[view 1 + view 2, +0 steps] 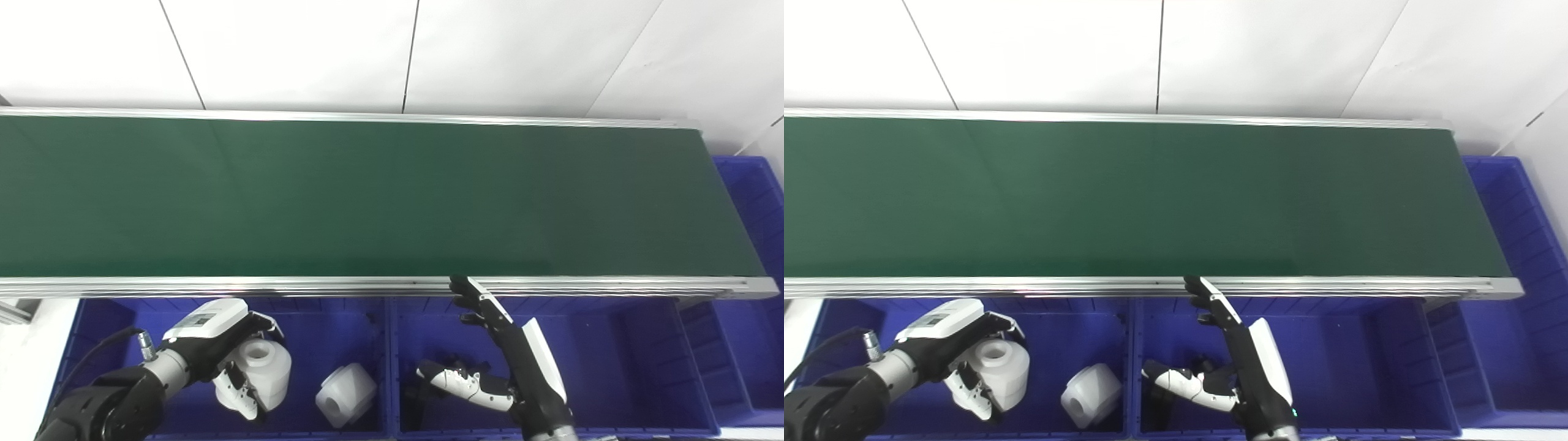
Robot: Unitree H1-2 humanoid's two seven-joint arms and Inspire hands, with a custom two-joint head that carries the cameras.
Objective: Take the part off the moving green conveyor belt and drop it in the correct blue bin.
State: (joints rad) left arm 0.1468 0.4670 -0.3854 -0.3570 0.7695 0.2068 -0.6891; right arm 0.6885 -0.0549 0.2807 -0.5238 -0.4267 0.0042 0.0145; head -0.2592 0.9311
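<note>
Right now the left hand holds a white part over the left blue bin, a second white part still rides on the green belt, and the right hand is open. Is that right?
Not quite. The second white part lies inside the left blue bin, not on the green belt, which is bare in the left eye view. The left hand does hold a white part over that bin, and the right hand is open.

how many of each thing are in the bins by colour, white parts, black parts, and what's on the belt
white parts: 2, one held in the left hand as held white part, one loose white part lying in the left bin
black parts: 1, a black part in the middle bin, partly hidden by the right hand
parts on the green conveyor belt: 0
total: 3
</note>
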